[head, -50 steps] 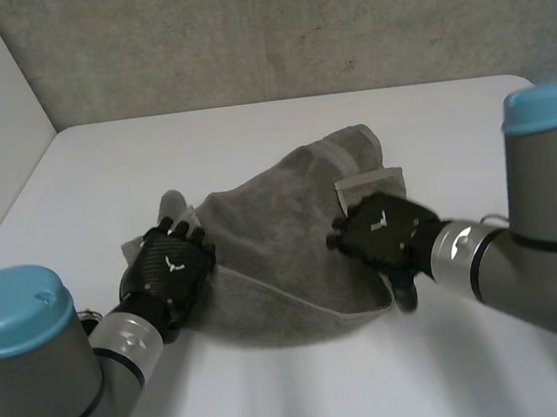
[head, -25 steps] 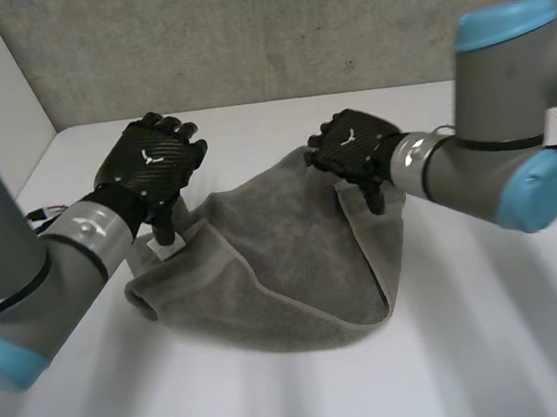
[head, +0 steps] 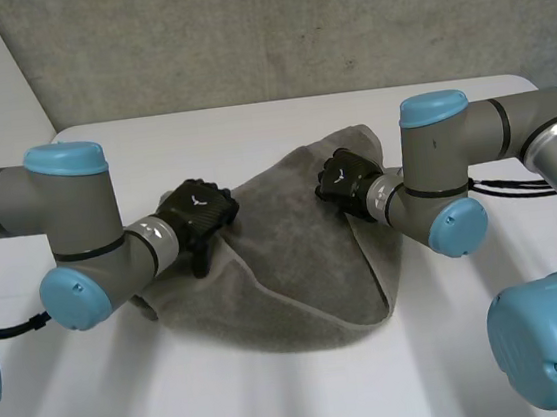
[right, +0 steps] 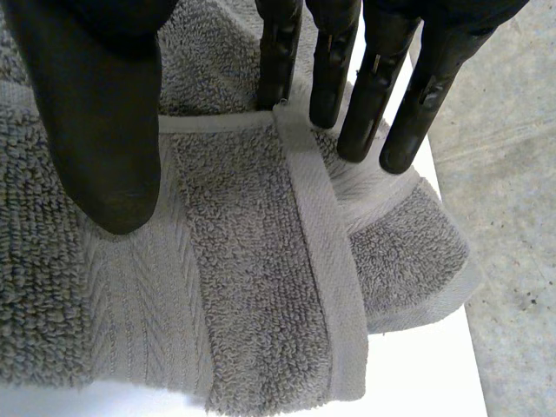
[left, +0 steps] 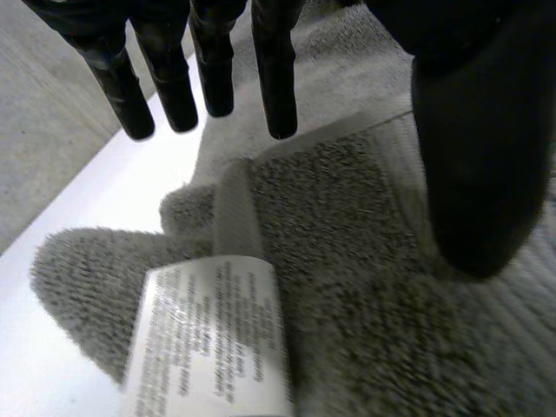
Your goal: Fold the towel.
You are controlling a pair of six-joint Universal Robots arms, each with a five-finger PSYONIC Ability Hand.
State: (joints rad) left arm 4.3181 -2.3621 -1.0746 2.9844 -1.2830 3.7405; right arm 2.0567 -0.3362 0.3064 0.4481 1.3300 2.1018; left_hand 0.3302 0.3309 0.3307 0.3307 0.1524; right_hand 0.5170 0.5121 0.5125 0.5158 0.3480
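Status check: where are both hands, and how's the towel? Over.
Left hand open over the towel corner with the label. Right hand open over another corner. Towel bunched on table, fold unfinished. Nothing obstructing.

My left hand (left: 478, 130): fingers straight, thumb apart, over towel corner | towel (left: 347, 234): grey, hemmed | care label (left: 213, 339): white, printed | table (left: 95, 204): white
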